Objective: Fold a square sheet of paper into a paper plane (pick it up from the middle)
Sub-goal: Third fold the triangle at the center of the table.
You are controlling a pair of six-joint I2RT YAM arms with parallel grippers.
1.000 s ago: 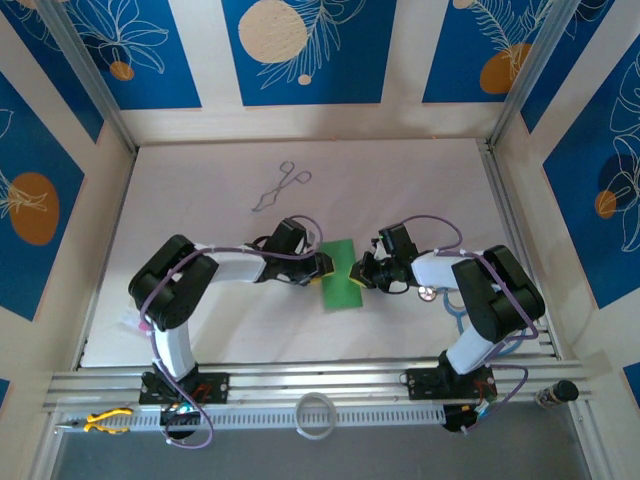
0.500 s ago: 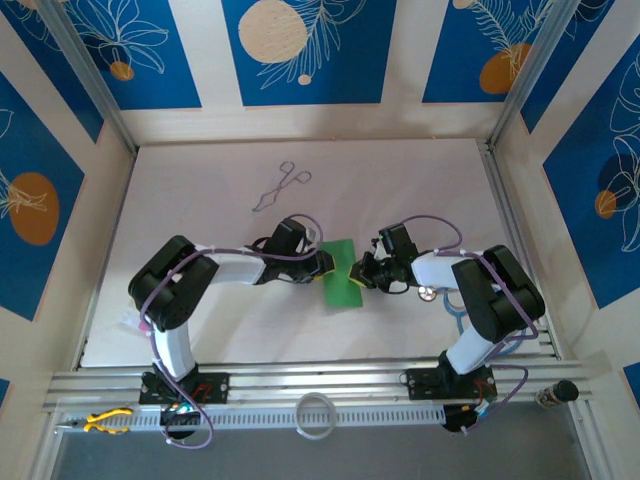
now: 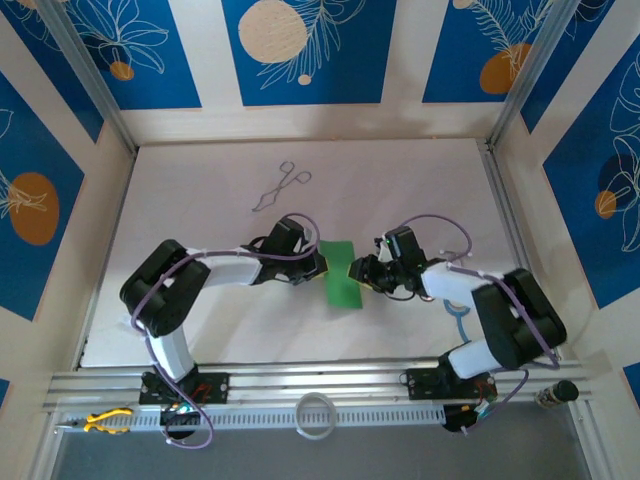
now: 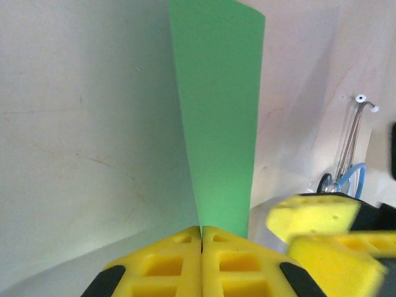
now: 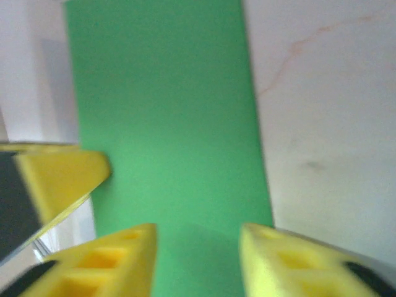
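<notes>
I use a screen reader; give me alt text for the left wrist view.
The left hand is shut on the near edge of the green paper, which stretches away over the table. The right hand sits blurred at lower right.

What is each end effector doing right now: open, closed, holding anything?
Left end effector: closed, pinching the edge of the square sheet of paper.
Right end effector: open, its fingers apart over the same sheet.
</notes>
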